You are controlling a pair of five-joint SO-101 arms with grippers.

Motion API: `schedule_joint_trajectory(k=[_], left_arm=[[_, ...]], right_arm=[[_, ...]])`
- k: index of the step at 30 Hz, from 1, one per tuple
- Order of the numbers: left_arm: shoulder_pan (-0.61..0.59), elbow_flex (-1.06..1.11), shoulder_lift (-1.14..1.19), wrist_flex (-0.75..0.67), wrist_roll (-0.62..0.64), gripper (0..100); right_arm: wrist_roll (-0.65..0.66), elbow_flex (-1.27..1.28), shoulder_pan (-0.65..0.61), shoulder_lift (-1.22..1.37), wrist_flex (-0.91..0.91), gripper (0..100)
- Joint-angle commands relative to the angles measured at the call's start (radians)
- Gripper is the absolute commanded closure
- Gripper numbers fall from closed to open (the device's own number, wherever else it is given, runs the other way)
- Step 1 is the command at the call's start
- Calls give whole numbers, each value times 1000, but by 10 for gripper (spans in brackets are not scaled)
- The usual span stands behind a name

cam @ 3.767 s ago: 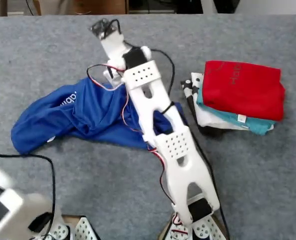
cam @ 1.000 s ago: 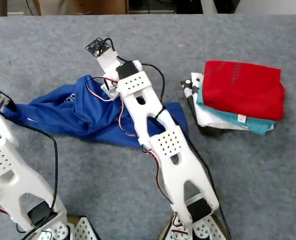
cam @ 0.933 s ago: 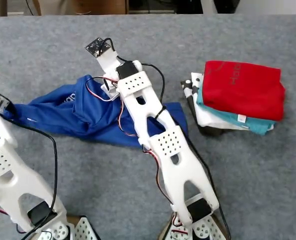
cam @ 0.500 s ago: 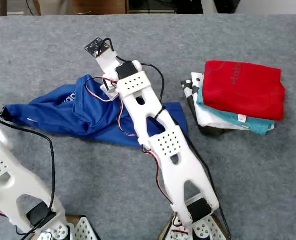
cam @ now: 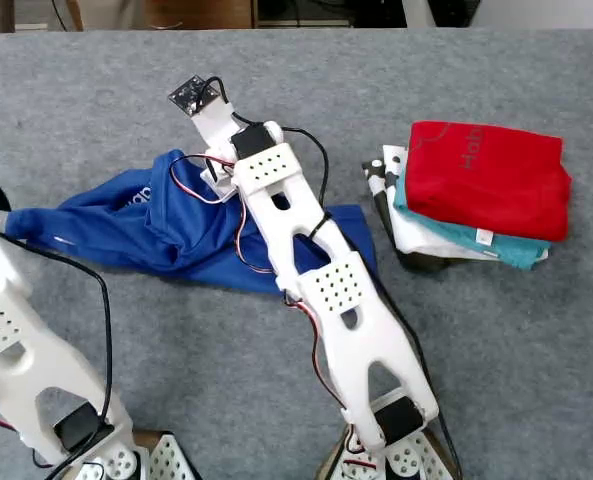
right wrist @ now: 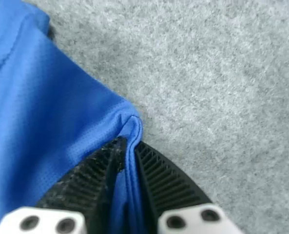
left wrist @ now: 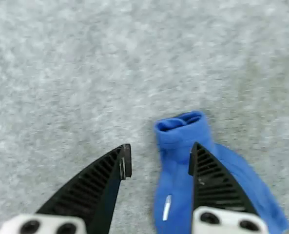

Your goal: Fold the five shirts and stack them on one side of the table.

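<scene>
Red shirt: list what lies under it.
Under the red shirt sit a folded teal shirt, then a white shirt, then a dark shirt at the bottom. Only their edges stick out; the rest is covered.

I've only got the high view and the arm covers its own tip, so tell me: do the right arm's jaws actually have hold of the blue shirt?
Observer: Yes. The right wrist view shows the right jaws shut on a pinched ridge of the blue shirt, right at its edge, next to bare table.
Operator: And the left arm, at the edge of my picture?
Observer: The left wrist view shows the left jaws standing open with nothing clamped between them.
Operator: Where is the sleeve relative to them?
Observer: The sleeve cuff lies on the table and pokes out just past the tip of one jaw, with the sleeve running beneath that jaw.
</scene>
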Motion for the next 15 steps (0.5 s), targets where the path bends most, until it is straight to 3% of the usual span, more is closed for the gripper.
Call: schedule_joint_trajectory(k=[1,15], left_arm=[[20,-44,25,-12,14,792],[28,-46,116,-11,14,797]], right_arm=[[6,-2,-22,-4,-15,978],[6,-2,-22,-4,-15,978]])
